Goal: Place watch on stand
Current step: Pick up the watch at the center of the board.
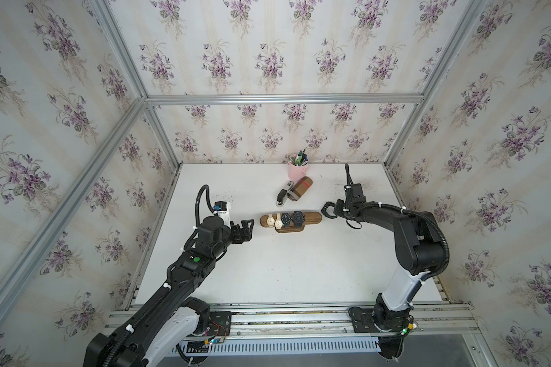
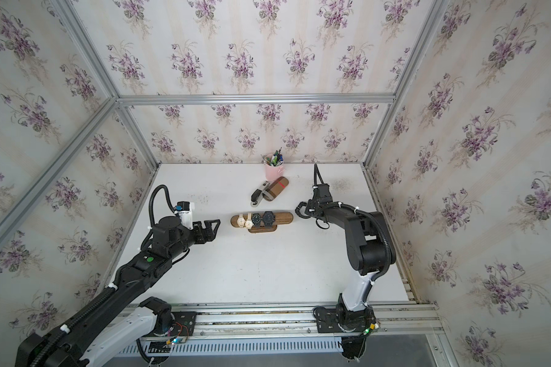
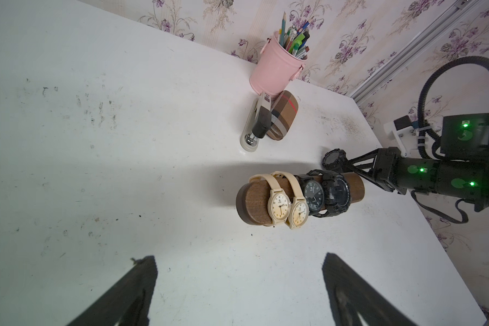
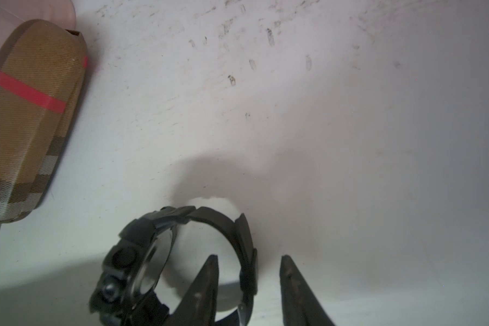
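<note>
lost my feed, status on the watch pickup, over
Left gripper open, empty. Right gripper closing, straddling black watch strap. Stand holds four watches; right end bare.

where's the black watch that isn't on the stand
In a top view the loose black watch is just past the stand's right end, on the robot's right; its strap runs between the right gripper's fingers.

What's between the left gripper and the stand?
Only bare table. Both top views and the left wrist view show nothing between the left gripper and the stand.
</note>
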